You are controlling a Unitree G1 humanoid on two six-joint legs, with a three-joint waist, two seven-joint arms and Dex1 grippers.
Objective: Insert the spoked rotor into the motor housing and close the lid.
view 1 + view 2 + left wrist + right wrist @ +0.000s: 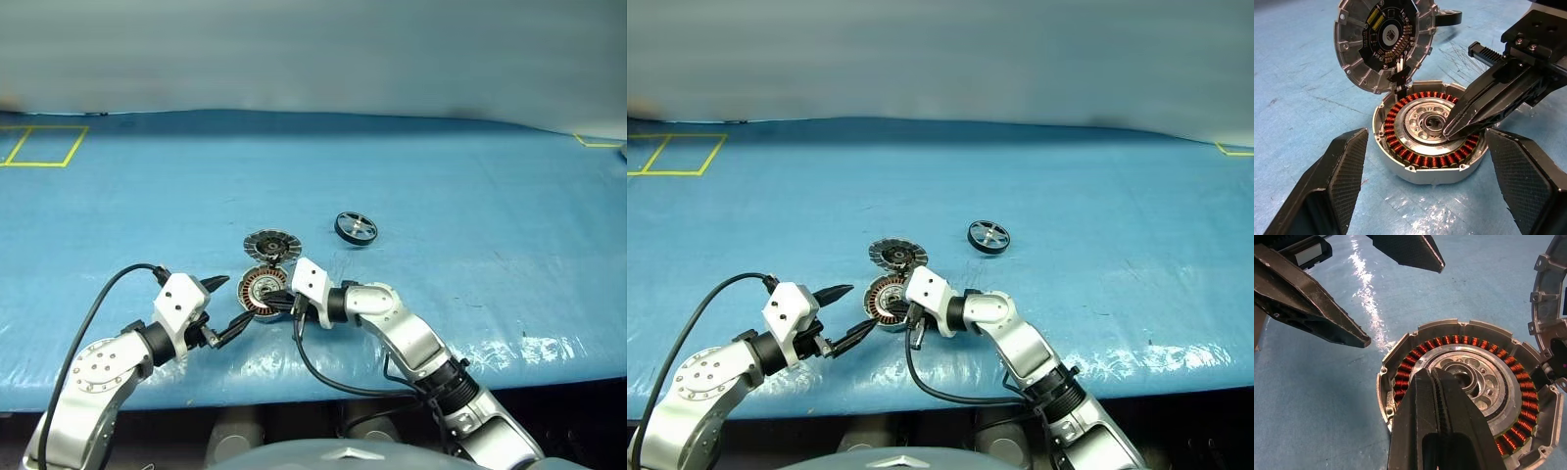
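The motor housing [261,291] sits on the blue mat with its copper windings and silver hub [1431,123] exposed. Its lid [269,244] is swung open behind it, hinged at the housing's far edge, with the circuit side showing [1383,39]. The spoked rotor [356,228] lies flat on the mat, apart, to the right and farther back. My right gripper [1442,382] is shut with nothing in it, and its tips are over the housing's hub. My left gripper [228,304] is open just left of the housing, and its fingers [1344,171] straddle the housing's near side without touching it.
The blue mat [470,196] covers the table, and its front edge runs close beneath both arms. Yellow tape squares [39,145] mark the far left corner. A black cable loops from each wrist.
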